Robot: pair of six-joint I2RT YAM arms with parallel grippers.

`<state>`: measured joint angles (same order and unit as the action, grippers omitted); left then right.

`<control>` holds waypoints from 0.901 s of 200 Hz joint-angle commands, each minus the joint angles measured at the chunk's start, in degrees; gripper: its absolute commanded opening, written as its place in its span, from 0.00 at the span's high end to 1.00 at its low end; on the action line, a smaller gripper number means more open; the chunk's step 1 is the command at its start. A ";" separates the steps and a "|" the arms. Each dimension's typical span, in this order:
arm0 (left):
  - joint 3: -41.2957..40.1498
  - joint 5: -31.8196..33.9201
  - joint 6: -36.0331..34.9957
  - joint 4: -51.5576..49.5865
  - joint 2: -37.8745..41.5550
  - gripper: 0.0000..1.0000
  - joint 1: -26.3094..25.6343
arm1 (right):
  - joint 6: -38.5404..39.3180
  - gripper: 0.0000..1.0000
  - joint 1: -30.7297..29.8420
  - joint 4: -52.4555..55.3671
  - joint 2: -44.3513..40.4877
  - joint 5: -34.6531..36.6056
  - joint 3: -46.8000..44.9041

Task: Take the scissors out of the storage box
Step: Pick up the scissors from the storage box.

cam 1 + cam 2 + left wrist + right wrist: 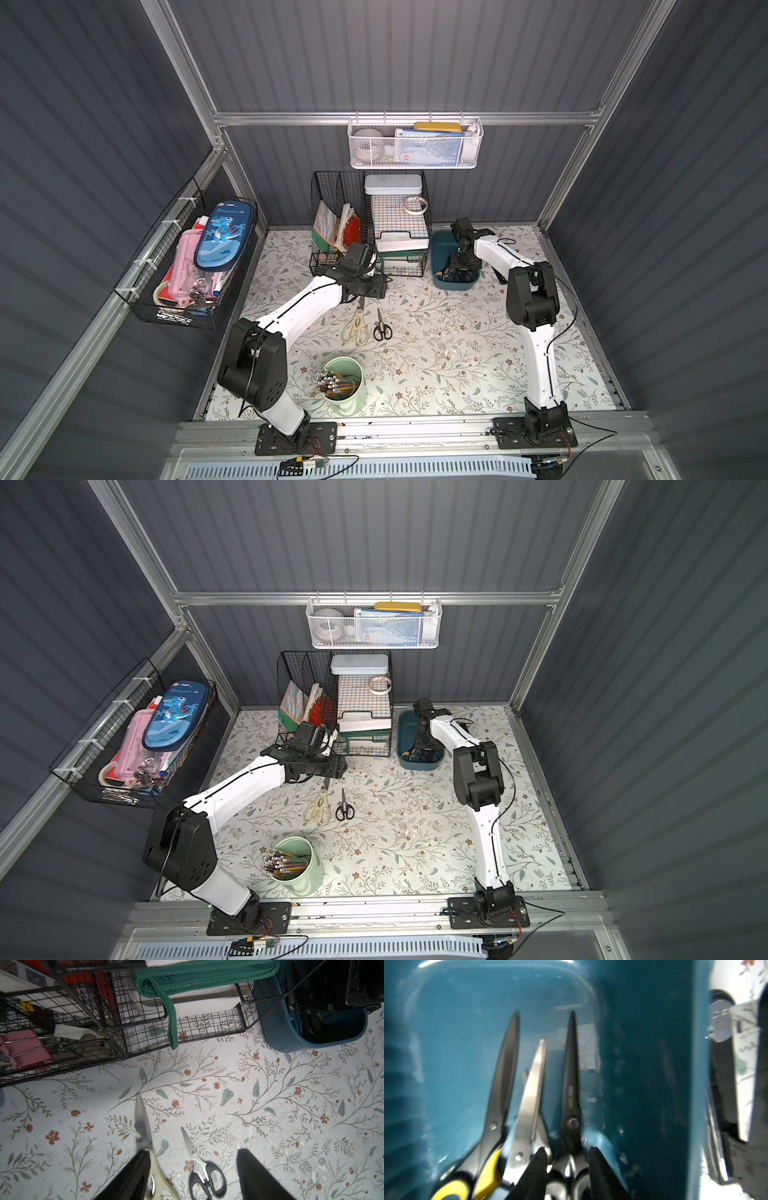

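Observation:
The dark teal storage box stands on the floral table right of the wire organiser. My right gripper reaches down into it, fingers closed against both handle loops of the long black scissors. Beside these lie yellow-and-black-handled scissors and a silver-bladed pair. Large cream-handled scissors and small black scissors lie side by side on the table. My left gripper hovers open just above them, holding nothing.
A black wire-mesh organiser with a green strap stands behind my left gripper. A mint cup of pencils sits near the front. A white mesh basket hangs on the back wall, a black wire basket on the left wall.

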<state>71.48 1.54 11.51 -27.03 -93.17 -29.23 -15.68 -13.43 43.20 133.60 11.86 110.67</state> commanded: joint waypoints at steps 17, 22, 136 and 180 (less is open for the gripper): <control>0.06 0.04 -1.00 -0.65 0.72 0.29 0.05 | -0.84 0.62 0.77 1.42 1.99 0.45 1.85; 0.14 0.00 -0.96 -0.66 0.70 0.29 0.05 | -0.84 0.62 0.78 1.29 2.29 0.16 1.87; 0.39 0.39 -1.42 -1.38 0.80 0.29 0.05 | -1.46 0.91 0.78 8.17 11.40 -7.57 10.29; 1.15 -0.71 -1.10 -1.23 -0.06 0.29 -0.01 | -1.00 0.97 0.78 2.57 4.25 -6.59 4.58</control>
<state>71.46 1.56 11.33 -27.18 -93.17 -29.23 -16.45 -12.62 45.15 139.76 6.07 118.85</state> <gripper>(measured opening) 0.708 0.173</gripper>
